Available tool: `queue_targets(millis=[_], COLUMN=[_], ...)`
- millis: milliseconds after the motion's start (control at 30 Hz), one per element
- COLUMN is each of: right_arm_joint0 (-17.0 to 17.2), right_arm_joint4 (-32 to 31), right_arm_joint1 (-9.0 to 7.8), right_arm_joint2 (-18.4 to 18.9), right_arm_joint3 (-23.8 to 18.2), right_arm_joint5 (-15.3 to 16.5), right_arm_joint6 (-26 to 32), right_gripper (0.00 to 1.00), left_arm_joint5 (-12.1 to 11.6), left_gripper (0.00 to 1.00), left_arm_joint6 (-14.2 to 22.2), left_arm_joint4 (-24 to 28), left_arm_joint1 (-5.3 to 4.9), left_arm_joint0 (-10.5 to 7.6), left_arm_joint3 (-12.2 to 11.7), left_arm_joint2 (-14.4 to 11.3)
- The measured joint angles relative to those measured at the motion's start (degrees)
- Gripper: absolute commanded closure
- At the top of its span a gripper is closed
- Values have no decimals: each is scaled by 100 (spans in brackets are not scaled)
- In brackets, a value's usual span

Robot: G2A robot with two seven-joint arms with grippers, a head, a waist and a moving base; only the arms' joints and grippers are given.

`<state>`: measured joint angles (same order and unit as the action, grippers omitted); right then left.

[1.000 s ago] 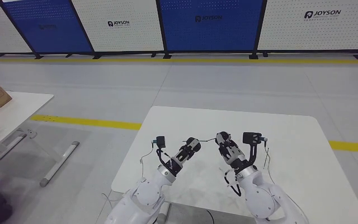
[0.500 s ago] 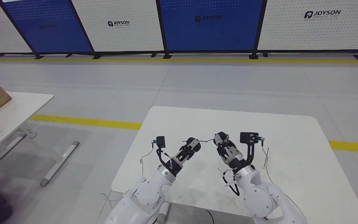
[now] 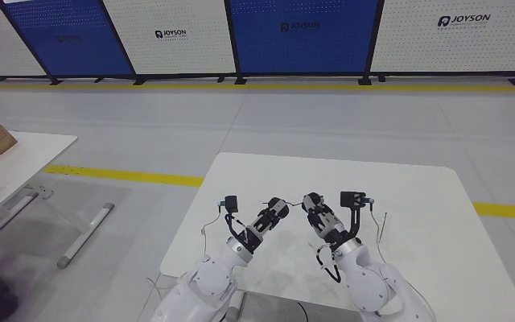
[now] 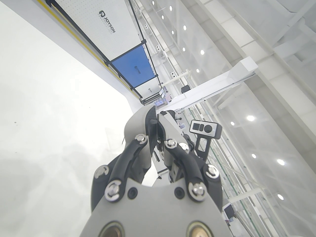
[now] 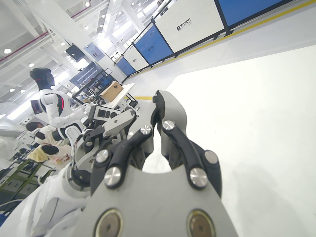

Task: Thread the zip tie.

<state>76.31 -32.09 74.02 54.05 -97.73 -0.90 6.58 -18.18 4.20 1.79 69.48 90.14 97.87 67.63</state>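
Zip tie point(image 3: 293, 202) comes first for us: from above it reads as a thin dark strand bridging the short gap between the left gripper point(image 3: 281, 205) and the right gripper point(image 3: 306, 200). Both are raised over the near half of the white table point(image 3: 402, 181). We judge the tips are set close and facing each other so that one end can be fed into the head at the other.

From the left wrist, the left gripper point(image 4: 153, 118) has its jaws closed, with the black pads point(image 4: 151, 127) pressed together. A small dark nub sits at the seam. We take it for the zip tie, though it is too slim to be sure.

From the right wrist, the right gripper point(image 5: 157, 99) is likewise clamped, its pads point(image 5: 159, 110) meeting with no gap. Whatever they pinch is too thin for us to tell. We reckon a tight hold near each end keeps the strand from swivelling while it is threaded.
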Motion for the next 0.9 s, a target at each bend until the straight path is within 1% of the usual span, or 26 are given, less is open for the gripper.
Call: queue_targets(millis=[200, 300, 533, 800, 833, 900], right_arm_joint0=[55, 82, 114, 110, 112, 118], right_arm_joint4=[95, 95, 115, 100, 106, 110], right_arm_joint1=[29, 35, 65, 95, 98, 102], right_arm_joint2=[88, 125, 152, 182, 191, 209], right_arm_joint3=[-2, -22, -40, -21, -23, -29], right_arm_joint5=[91, 113, 156, 111, 111, 114], right_arm_joint6=[-231, -229, -233, -159, -151, -133], right_gripper=[100, 100, 100, 100, 96, 91], left_arm_joint5=[0, 12, -133, -129, -125, -115], left_gripper=[100, 100, 100, 100, 100, 100], left_arm_joint6=[-1, -74, -80, -71, -65, -69], left_arm_joint4=[0, -1, 91, 27, 15, -22], left_arm_joint1=[0, 10, 29, 29, 28, 27], left_arm_joint0=[-1, -29, -55, -36, -36, -38], left_arm_joint3=[0, 1, -12, 0, -3, -4], left_arm_joint2=[0, -14, -68, -47, -45, -42])
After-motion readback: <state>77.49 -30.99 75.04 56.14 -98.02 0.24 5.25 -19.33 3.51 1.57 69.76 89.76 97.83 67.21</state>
